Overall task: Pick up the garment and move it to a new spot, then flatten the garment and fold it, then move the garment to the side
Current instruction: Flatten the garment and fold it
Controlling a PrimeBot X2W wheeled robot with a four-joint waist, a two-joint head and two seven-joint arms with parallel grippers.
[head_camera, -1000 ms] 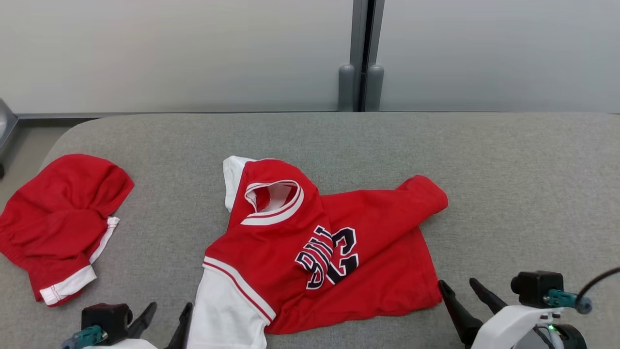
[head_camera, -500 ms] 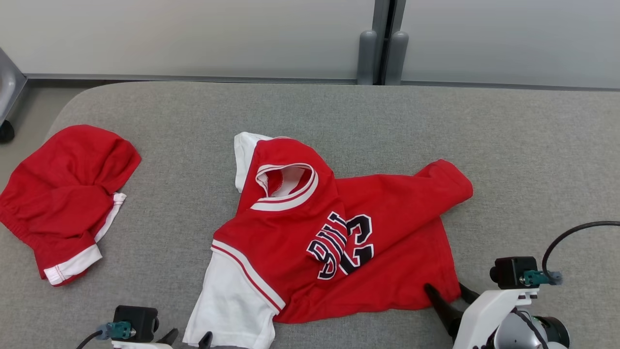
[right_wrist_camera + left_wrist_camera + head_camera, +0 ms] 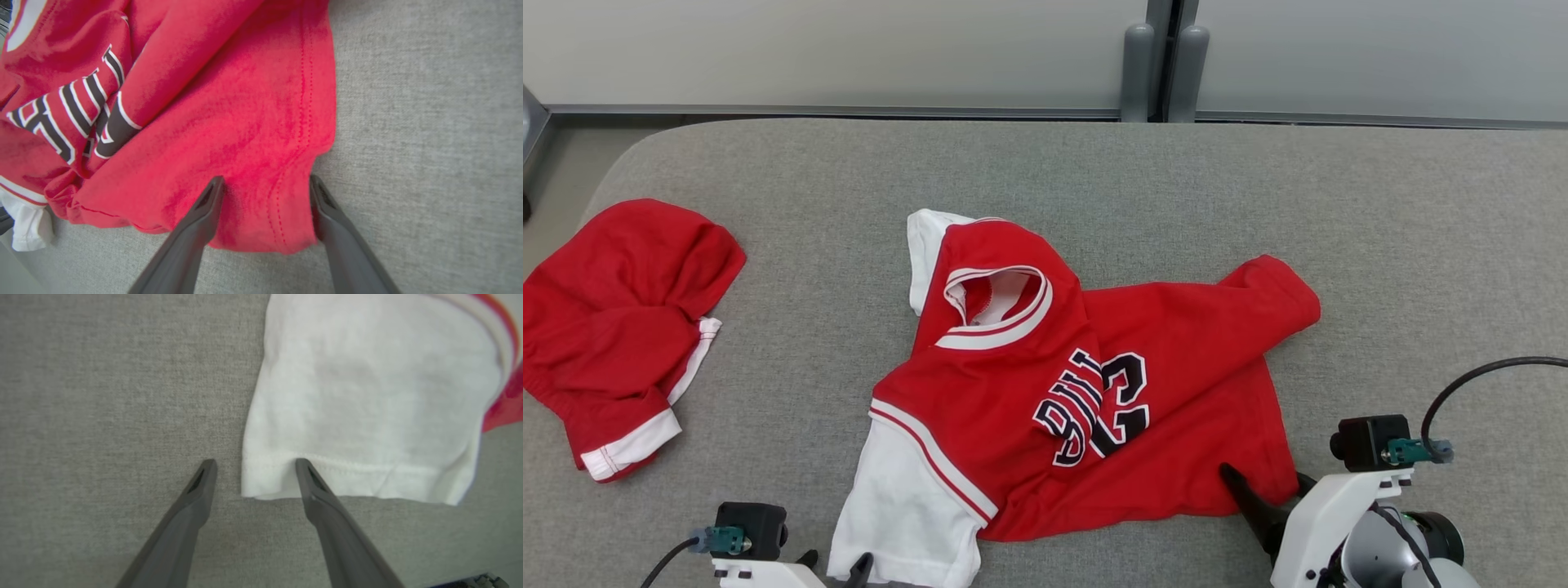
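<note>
Straddling garment (image 3: 1176, 359) corners, fingers (image 3: 191, 237) spread

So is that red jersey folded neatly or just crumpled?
Crumpled, not folded: the red jersey lies bunched on itself, its lettering creased, one white sleeve sticking out.

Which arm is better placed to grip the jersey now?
Right. The right gripper is open, straddling the red hem corner of the jersey, with cloth between its fingers. The left gripper, also open, has just the corner of the white sleeve at its tips, with one finger over bare cushion.
</note>
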